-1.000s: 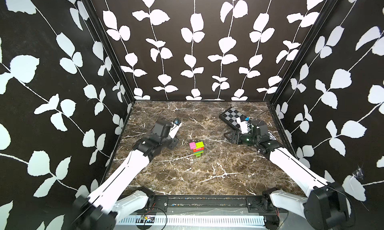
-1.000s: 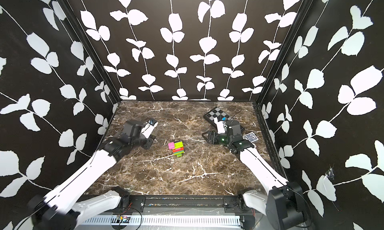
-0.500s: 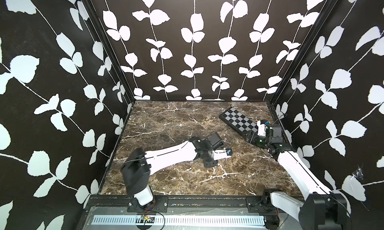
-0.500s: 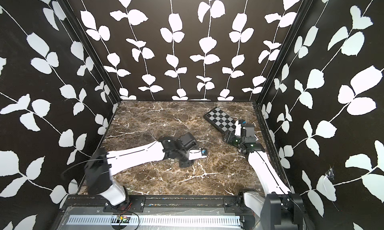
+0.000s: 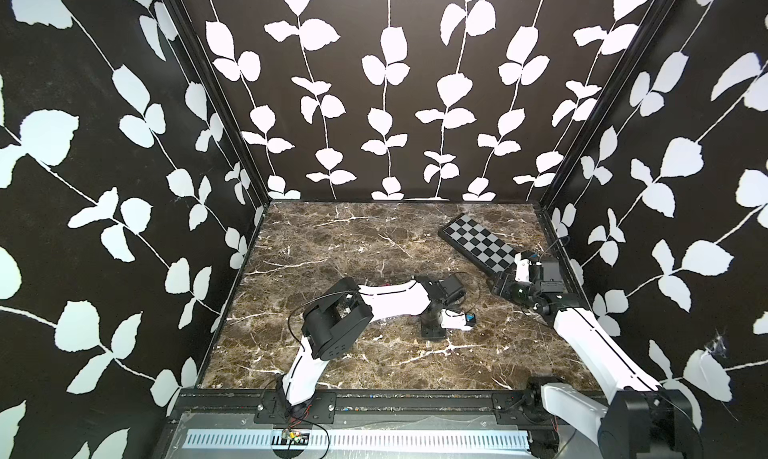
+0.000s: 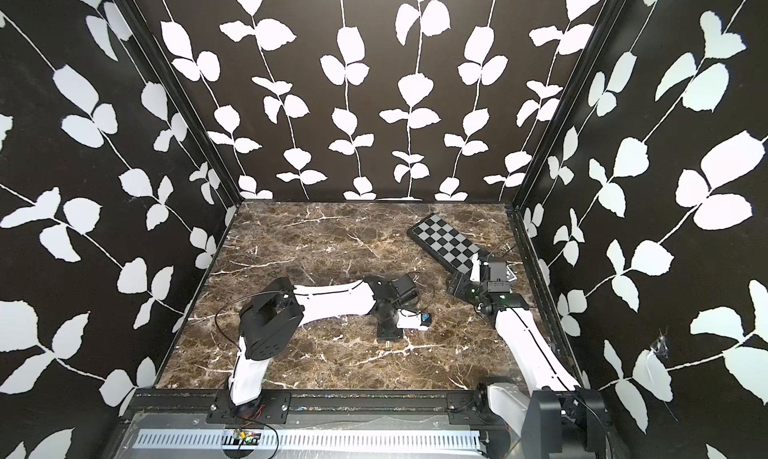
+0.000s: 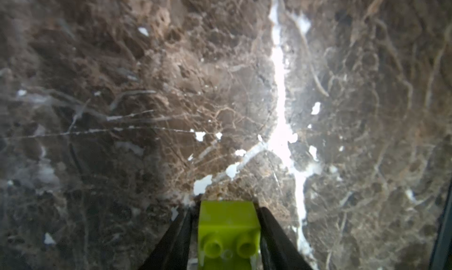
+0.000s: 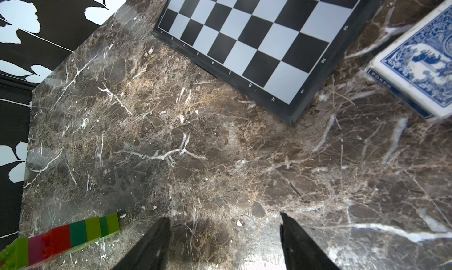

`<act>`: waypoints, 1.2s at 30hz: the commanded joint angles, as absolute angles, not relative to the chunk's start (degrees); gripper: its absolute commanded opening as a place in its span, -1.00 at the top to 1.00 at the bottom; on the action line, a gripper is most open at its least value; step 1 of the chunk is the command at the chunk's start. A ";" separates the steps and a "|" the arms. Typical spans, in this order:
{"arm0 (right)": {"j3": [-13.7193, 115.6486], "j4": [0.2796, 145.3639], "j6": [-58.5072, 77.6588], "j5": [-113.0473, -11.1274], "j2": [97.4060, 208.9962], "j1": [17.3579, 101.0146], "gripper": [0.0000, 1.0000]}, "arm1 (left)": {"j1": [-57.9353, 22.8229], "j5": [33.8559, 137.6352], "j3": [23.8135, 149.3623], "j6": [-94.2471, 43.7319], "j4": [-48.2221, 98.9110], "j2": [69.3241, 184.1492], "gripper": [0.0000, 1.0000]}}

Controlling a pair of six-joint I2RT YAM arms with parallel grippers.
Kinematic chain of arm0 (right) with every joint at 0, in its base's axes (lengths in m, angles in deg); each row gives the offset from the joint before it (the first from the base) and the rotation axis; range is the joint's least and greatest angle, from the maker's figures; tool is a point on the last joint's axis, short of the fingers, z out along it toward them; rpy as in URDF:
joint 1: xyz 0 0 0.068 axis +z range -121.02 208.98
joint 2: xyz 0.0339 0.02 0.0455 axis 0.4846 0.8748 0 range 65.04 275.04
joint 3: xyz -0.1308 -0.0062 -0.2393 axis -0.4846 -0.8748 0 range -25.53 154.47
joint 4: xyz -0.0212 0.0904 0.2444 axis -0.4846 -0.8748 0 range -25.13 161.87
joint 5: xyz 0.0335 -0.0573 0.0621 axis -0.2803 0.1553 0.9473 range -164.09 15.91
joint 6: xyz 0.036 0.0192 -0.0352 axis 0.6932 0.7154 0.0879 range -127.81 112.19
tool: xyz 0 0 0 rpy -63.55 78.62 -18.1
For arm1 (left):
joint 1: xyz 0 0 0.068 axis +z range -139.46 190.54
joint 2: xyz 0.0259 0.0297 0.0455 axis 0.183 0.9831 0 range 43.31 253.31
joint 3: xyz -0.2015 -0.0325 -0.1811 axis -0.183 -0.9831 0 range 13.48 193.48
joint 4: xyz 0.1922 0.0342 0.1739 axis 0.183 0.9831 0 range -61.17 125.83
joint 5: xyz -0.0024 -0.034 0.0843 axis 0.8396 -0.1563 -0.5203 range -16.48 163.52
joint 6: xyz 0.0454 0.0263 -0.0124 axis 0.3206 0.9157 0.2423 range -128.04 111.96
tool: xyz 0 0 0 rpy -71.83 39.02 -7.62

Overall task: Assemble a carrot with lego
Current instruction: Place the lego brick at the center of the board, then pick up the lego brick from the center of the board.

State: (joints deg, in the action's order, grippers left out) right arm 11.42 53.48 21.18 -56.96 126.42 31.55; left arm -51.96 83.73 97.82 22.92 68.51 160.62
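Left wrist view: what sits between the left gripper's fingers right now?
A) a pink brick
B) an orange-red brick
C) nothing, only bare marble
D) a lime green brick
D: a lime green brick with two studs showing sits between the left gripper's dark fingers.

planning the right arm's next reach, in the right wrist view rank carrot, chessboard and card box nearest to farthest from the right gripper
From the right gripper:
1. carrot, lying flat just to one side of it
2. chessboard, its corner ahead of the gripper
3. card box, past the board's corner
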 commanded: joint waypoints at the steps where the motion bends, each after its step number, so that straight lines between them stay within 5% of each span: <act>1: 9.25 53.22 21.56 -56.60 124.62 31.57 -0.44 | -51.07 85.78 99.50 23.35 70.34 156.75 -0.16; 4: 8.04 53.35 21.06 -56.31 122.40 33.52 -0.47 | -49.19 88.95 97.88 20.76 68.99 151.48 -0.36; 9: 3.61 60.42 20.52 -58.28 118.72 46.69 -0.50 | -42.47 93.09 91.62 8.82 62.05 137.42 -0.38; 17: 2.90 80.06 17.87 -53.89 135.34 60.61 -0.52 | -32.05 91.60 90.47 -7.34 59.65 124.64 -0.37; 24: 4.45 86.16 19.13 -47.97 148.70 63.82 -0.42 | -25.50 91.39 89.21 -9.60 60.37 122.06 -0.37; 36: -0.10 75.67 18.39 -49.25 139.40 68.66 -0.13 | -24.20 91.06 88.76 -7.23 63.77 121.88 -0.39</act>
